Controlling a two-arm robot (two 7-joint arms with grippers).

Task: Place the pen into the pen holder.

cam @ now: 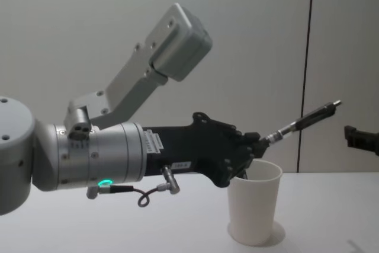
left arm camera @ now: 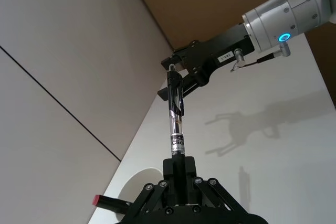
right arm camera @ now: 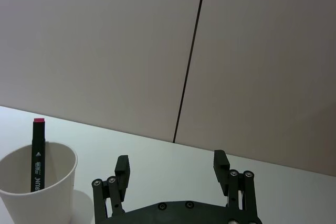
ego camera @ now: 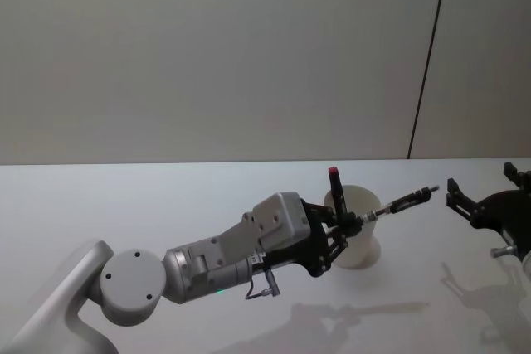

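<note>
black-and-silver pen (cam: 302,121), clip end outward, clamped in left claw (cam: 258,141).

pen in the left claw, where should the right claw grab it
Its black clip end: the pen sticks out free toward the open right claw, while the left claw covers the other end. Likely come from the robot's right.

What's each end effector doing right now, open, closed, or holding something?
Left end effector: closed on the pen.
Right end effector: open, holding nothing.
</note>
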